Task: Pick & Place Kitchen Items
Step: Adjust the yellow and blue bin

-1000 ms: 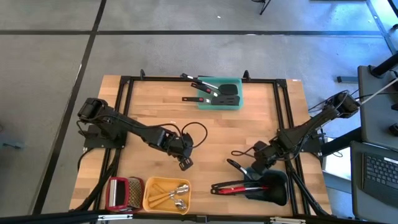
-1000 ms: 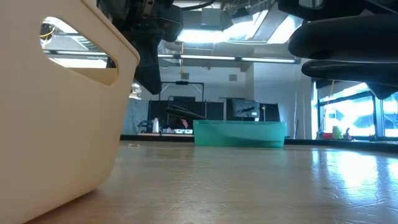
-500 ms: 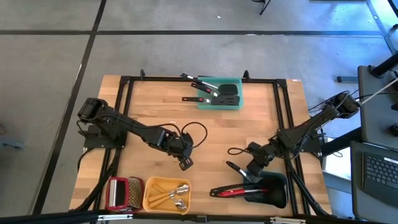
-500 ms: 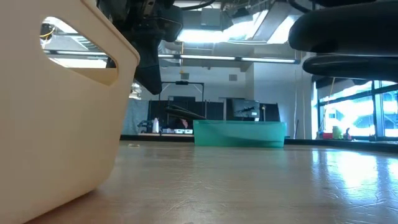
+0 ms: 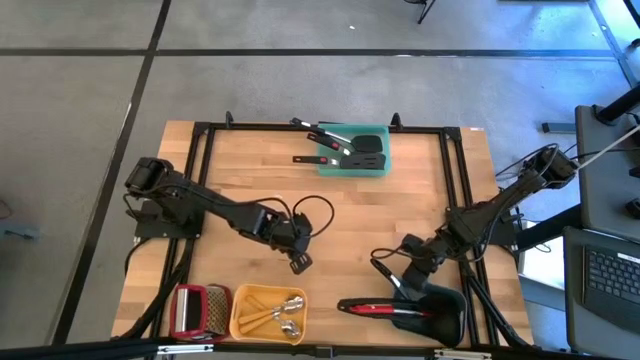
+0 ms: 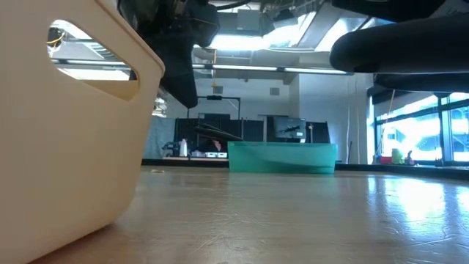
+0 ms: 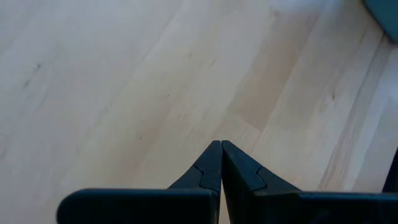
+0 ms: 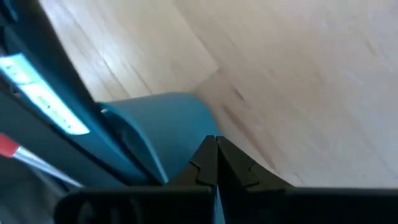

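My left gripper hangs shut above bare wood at mid-table, holding nothing. Near the front right, my right gripper is shut, its tips beside a corner of the grey-blue tray. That tray holds black utensils and a red spoon, whose handles stick out over its left rim. More black utensils lie in the teal tray at the far edge. Metal spoons lie in the yellow tray. My right gripper has its shut fingertips right at the grey-blue tray's rounded corner, slanting down from the far side. Whether they touch the tray, I cannot tell.
A red-framed grater stands at the near left beside the yellow tray. Black frame rails run along the table's left, far and right sides. Loose cables hang by both wrists. The wood between the trays is bare.
My right gripper has turned at the wrist and gone a little toward the near edge, up to the grey-blue tray's corner. The red spoon and black handles in that tray lie much as they did before.
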Available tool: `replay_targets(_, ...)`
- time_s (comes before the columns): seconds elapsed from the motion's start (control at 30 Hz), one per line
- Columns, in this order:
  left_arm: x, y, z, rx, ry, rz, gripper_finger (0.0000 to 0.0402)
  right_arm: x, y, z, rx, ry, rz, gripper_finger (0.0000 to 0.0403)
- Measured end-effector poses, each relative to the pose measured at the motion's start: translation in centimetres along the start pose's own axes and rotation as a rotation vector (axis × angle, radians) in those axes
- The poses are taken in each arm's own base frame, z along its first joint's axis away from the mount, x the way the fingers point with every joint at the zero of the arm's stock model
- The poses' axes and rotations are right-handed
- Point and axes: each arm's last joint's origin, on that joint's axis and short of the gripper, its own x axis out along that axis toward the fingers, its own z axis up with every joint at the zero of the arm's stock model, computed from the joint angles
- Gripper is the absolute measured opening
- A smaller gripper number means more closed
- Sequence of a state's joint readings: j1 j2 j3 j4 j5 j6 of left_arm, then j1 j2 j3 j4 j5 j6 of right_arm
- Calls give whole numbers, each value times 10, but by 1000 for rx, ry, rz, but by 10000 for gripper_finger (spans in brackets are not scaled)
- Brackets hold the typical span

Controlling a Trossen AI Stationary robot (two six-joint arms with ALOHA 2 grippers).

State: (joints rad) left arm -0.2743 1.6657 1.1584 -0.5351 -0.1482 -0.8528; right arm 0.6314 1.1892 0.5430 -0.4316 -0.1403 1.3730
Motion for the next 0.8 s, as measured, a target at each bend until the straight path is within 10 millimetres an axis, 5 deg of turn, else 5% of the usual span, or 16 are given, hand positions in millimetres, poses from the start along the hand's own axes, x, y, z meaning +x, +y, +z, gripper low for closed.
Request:
replay_targets(0.5, 4, 24, 28, -16, -55, 39, 1, -6, -10, 34, 25, -115, -22, 2)
replay_targets(0.8, 6, 36, 40, -7, -66, 40, 1, -9, -9, 42, -44, 22, 84, 2)
